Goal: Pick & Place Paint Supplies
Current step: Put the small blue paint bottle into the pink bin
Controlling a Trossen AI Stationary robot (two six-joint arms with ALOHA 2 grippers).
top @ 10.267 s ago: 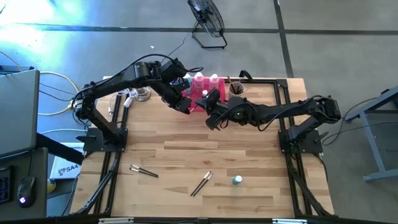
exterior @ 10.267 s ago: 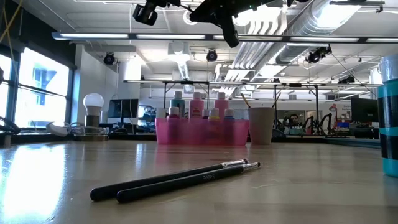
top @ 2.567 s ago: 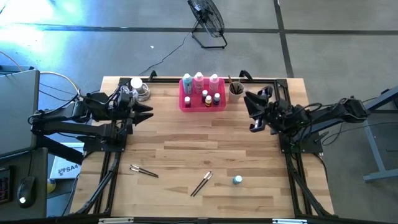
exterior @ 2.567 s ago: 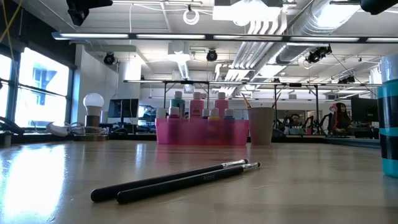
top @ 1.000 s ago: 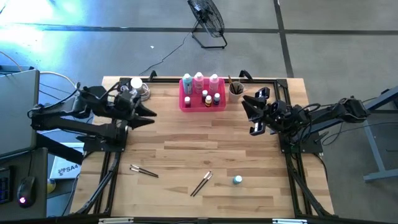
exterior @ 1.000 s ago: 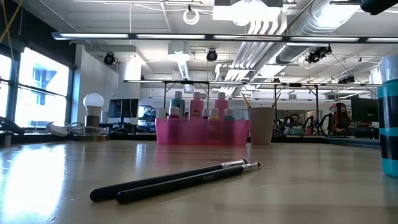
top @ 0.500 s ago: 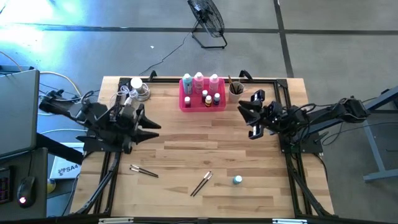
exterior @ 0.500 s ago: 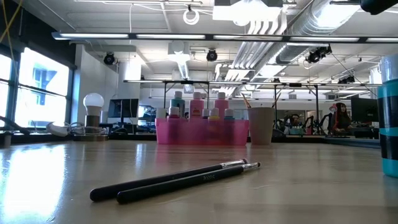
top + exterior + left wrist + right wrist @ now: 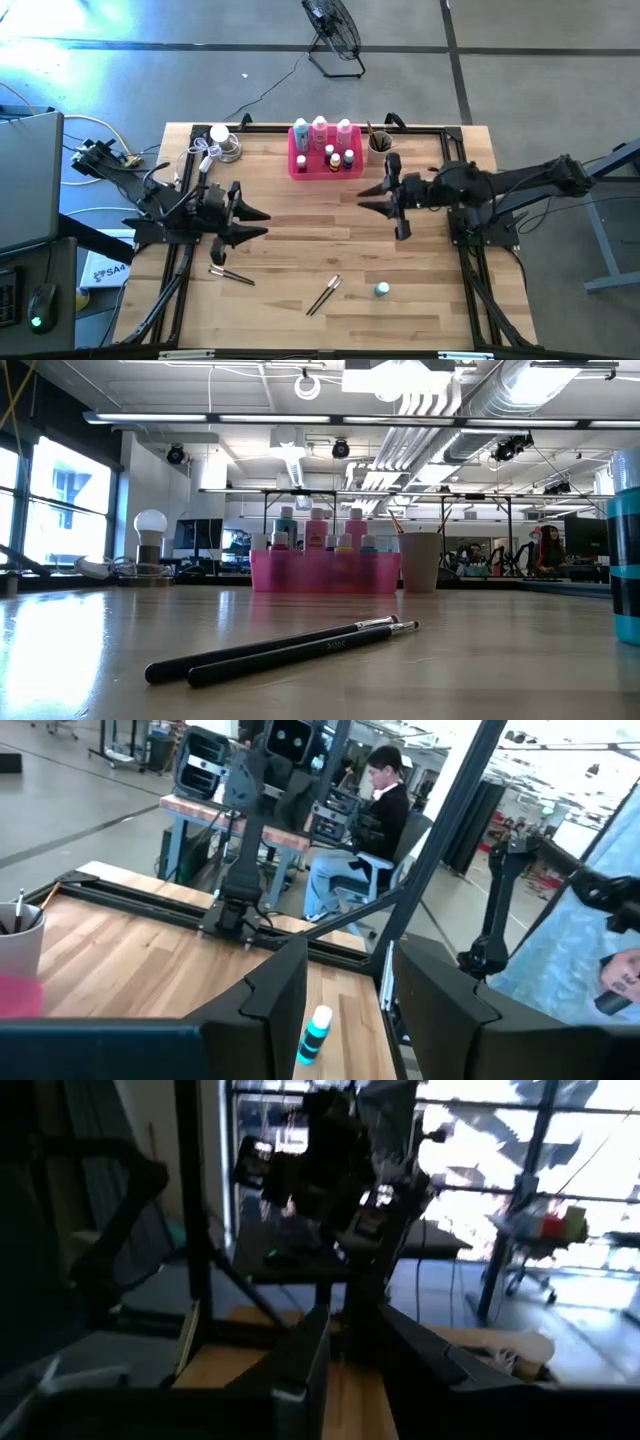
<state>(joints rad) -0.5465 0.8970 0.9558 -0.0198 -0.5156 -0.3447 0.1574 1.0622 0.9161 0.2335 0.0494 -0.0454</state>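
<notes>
The pink tray (image 9: pixel 322 168) at the table's far middle holds three taller white-capped bottles (image 9: pixel 319 130) and several tiny bottles (image 9: pixel 337 158). A beige cup (image 9: pixel 379 144) with brushes stands to its right. Two pairs of dark-handled paintbrushes (image 9: pixel 230 274) (image 9: pixel 323 295) lie flat near the front edge, beside a tiny teal bottle (image 9: pixel 381 290) standing upright. My left gripper (image 9: pixel 262 222) hovers open over the table's left, fingers pointing right; its wrist view shows the teal bottle (image 9: pixel 317 1032) far ahead. My right gripper (image 9: pixel 365 198) hovers open right of centre, fingers pointing left.
A white bulb lamp (image 9: pixel 218 134) and coiled cables (image 9: pixel 205 153) sit at the far left corner. Black frame rails (image 9: pixel 470 270) run along both table sides. A seated person (image 9: pixel 385 810) shows in the room beyond. Bare wood lies between the tray and the brushes.
My left gripper has swung from over the pink tray toward the near edge and slightly outward, ending just behind the left pair of brushes. My right gripper has moved from the right rail toward the table's centre. The bottles, brushes, tray and cup have stayed put.
</notes>
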